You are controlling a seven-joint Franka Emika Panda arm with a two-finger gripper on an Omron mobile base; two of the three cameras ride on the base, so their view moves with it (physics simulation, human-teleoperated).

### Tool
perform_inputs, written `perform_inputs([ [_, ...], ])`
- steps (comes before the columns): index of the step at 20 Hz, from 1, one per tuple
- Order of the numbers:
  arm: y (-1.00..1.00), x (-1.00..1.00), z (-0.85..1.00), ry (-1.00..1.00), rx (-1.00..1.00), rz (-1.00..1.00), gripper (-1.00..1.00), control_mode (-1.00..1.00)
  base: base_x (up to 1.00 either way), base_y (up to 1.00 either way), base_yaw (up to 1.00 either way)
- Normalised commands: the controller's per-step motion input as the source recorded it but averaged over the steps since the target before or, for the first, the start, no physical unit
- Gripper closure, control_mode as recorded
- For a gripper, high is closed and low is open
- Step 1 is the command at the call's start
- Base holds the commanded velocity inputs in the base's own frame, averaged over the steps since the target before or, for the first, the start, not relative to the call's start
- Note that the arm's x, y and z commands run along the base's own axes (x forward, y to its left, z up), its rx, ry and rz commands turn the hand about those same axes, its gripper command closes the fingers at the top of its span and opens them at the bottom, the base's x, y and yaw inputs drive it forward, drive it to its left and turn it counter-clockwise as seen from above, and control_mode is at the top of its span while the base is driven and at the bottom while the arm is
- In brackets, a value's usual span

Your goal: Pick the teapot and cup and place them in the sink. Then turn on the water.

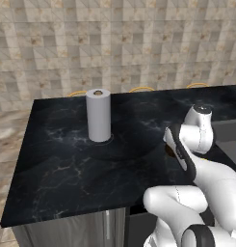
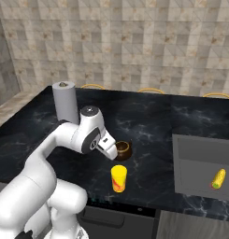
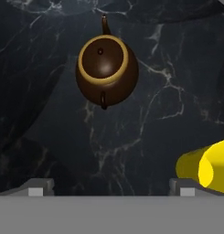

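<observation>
Neither teapot nor cup is in the sink yet; you have both lifts and the tap left. Teapot stands upright on the counter toward its front edge, lid up, its spout-to-handle line running away from the hand, though which end is the spout looks uncertain. Cup stands nearer the front edge. Gripper hangs above, fingers spread wide, holding nothing.
</observation>
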Motion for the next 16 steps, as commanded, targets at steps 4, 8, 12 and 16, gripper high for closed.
perform_inputs([
  [4,-0.19,0.00,-0.02,0.00,0.00,0.00,-1.00,-1.00,0.00,0.00,0.00],
  [8,-0.15,0.00,-0.06,0.00,0.00,0.00,-1.00,-1.00,0.00,0.00,0.00],
  [12,-0.02,0.06,-0.10,0.00,0.00,0.00,-1.00,-1.00,0.00,0.00,0.00],
  [16,0.00,0.17,-0.16,0.00,0.00,0.00,-1.00,-1.00,0.00,0.00,0.00],
])
